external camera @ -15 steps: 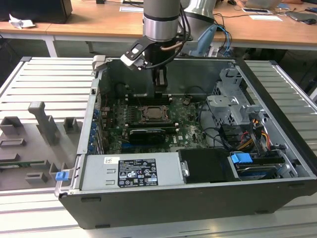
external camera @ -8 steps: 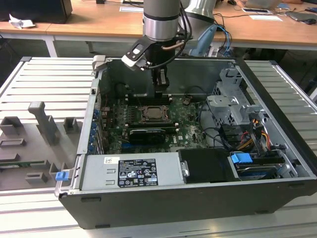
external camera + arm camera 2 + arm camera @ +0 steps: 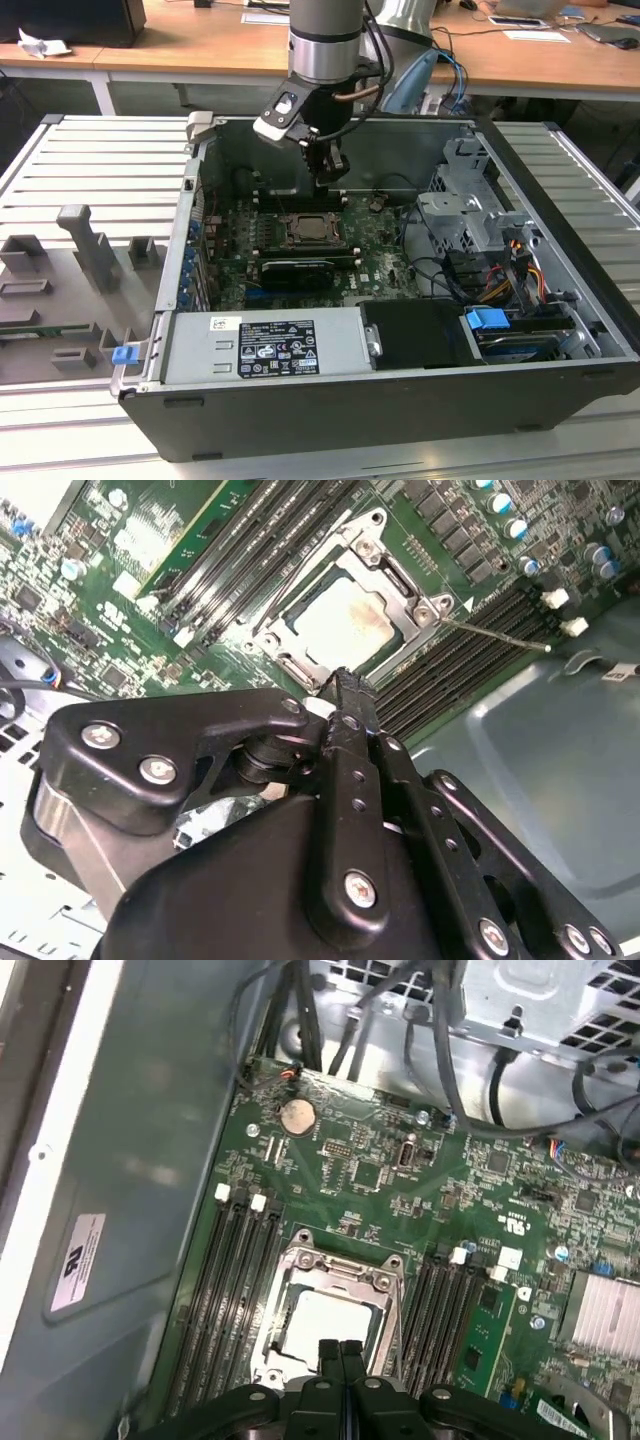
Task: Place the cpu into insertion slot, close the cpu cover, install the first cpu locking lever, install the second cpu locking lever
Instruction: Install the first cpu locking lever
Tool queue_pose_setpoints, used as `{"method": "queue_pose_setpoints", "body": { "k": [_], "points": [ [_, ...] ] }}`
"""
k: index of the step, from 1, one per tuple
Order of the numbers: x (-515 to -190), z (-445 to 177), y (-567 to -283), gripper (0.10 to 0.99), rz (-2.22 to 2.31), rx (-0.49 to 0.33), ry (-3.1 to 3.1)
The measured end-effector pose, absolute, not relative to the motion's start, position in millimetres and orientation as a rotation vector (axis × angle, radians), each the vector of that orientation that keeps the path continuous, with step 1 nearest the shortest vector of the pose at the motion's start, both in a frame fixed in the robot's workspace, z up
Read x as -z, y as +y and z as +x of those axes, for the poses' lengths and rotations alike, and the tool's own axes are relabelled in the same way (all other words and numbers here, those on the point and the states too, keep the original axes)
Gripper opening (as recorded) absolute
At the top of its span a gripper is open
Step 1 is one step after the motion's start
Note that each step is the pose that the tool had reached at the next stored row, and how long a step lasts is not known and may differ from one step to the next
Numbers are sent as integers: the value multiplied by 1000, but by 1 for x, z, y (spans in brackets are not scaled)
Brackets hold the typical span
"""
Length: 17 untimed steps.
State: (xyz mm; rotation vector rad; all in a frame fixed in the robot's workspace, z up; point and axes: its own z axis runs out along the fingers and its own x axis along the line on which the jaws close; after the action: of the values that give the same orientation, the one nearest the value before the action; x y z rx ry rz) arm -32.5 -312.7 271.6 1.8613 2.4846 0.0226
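Computer case: one, lid off, lying on slatted table.
Inside case: one green circuit board; one power supply box; one black finned card.
On board: one socket, holding one cpu, silver top up, seated flat. One cover, silvery frame, lying down over socket around cpu.
Memory slots: two banks, one on either side of socket.
Wire levers: two, one jutting from socket corner across memory slots, one along socket's opposite side.
Gripper: one, fingers pressed together, nothing held, tips by socket edge; contact impossible to tell.

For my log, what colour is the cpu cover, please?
The cpu cover is silvery, clearest in the first wrist view.
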Motion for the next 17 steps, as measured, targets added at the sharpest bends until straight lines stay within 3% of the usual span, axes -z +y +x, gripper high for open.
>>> {"method": "queue_pose_setpoints", "body": {
  "k": [17],
  "points": [
    [-270, -33, -312, 106, 1355, -33, 2797]
  ]
}}
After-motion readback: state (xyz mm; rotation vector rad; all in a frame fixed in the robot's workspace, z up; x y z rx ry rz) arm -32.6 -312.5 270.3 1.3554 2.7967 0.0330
